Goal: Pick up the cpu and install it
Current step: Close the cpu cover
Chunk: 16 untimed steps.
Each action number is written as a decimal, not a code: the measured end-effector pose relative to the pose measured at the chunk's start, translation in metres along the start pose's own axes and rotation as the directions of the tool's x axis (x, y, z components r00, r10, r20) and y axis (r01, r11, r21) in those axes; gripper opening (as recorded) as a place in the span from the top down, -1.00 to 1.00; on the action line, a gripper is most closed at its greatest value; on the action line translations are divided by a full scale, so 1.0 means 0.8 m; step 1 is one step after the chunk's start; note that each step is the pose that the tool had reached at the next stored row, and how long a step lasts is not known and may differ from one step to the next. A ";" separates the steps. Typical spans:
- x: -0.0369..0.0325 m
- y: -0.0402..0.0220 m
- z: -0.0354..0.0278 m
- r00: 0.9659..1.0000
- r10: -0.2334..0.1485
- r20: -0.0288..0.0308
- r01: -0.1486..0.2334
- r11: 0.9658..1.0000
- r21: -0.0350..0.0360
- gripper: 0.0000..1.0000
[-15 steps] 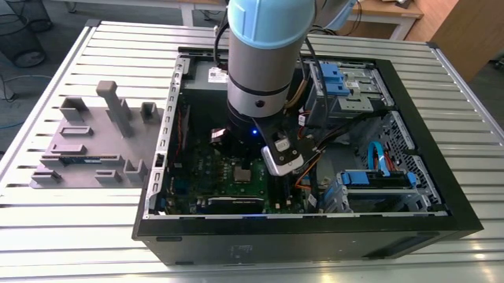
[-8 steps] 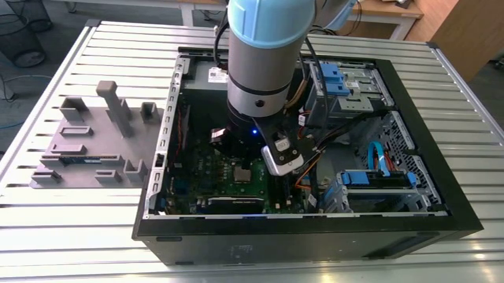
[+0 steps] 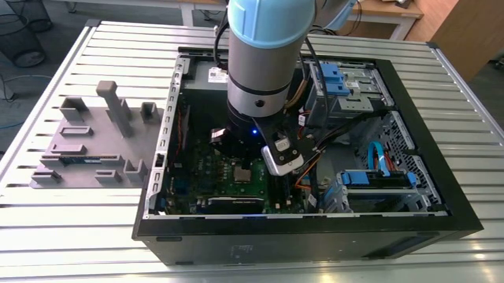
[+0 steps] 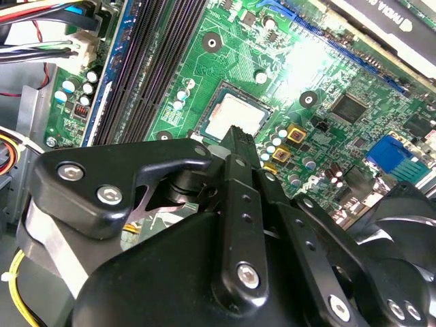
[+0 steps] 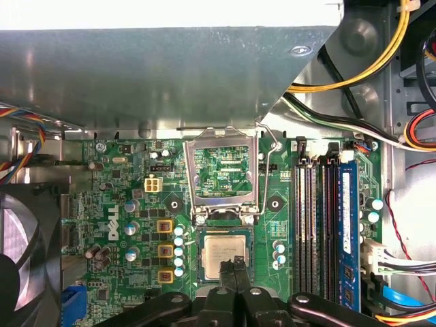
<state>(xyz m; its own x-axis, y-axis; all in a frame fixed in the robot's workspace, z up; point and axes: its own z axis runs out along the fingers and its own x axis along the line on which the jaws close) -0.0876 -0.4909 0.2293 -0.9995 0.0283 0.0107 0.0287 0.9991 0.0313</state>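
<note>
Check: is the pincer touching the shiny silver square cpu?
Cannot tell. In the first wrist view the pincer tips overlap the shiny silver square cpu in its socket, hiding any contact or gap.

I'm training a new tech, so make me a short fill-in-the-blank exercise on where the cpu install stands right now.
1. The cpu lies in the socket on the green ____.
2. The metal socket frame is swung ____.
3. The gripper hangs just above the ____.
4. The grey tray sits ____ the computer case.

Missing words: motherboard; open; cpu; outside
</note>
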 end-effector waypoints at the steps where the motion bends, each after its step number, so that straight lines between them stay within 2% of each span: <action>1: 0.0000 0.0000 0.0000 1.000 0.000 0.000 0.000 1.000 0.000 0.79; 10: 0.0000 0.0001 -0.0002 1.000 0.000 0.000 0.000 1.000 0.000 0.79; 16: 0.0001 0.0003 -0.0073 1.000 0.000 0.000 0.000 1.000 0.000 0.79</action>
<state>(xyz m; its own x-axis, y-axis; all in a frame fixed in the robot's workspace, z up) -0.0876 -0.4909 0.2351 -0.9995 0.0284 0.0107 0.0287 0.9991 0.0317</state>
